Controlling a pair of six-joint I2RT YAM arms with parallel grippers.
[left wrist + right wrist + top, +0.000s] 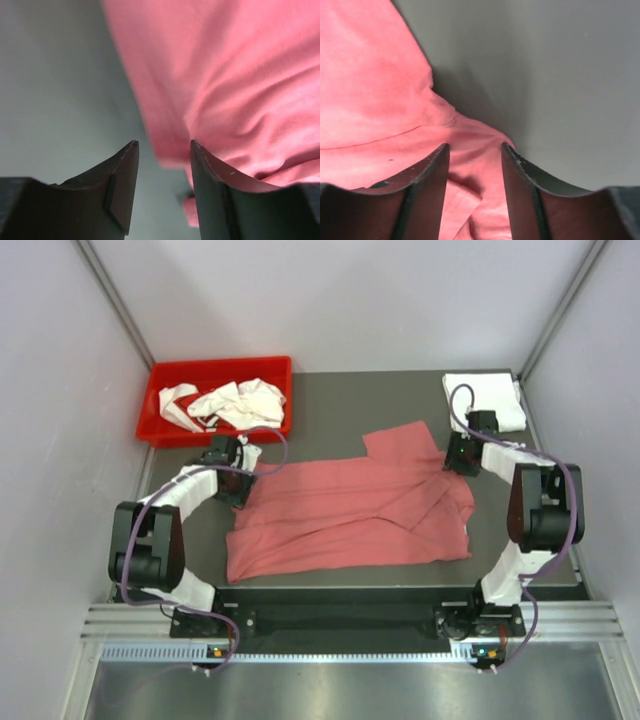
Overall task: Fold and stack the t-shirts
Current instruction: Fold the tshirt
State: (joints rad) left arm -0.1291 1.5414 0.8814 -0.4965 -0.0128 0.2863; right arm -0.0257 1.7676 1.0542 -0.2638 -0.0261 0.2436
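Shirt in pink (pixel 350 510) lies rumpled mid-table, partly folded over, with one sleeve pointing to the far edge. We see the left gripper (pixel 162 145) low at the cloth's left edge, jaws apart, hem beside its right jaw, nothing pinched. The right gripper (pixel 472 146) sits over the cloth's right edge, jaws apart too, fabric under the gap. The red bin (pixel 150 428) in the far-left corner holds white shirts (pixel 235 400). A folded white shirt (pixel 490 395) lies in the far-right corner.

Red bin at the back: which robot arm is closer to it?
Left. The left gripper sits just in front of the red bin, by its near right corner; the right gripper is across the pink t-shirt, well off to the side.
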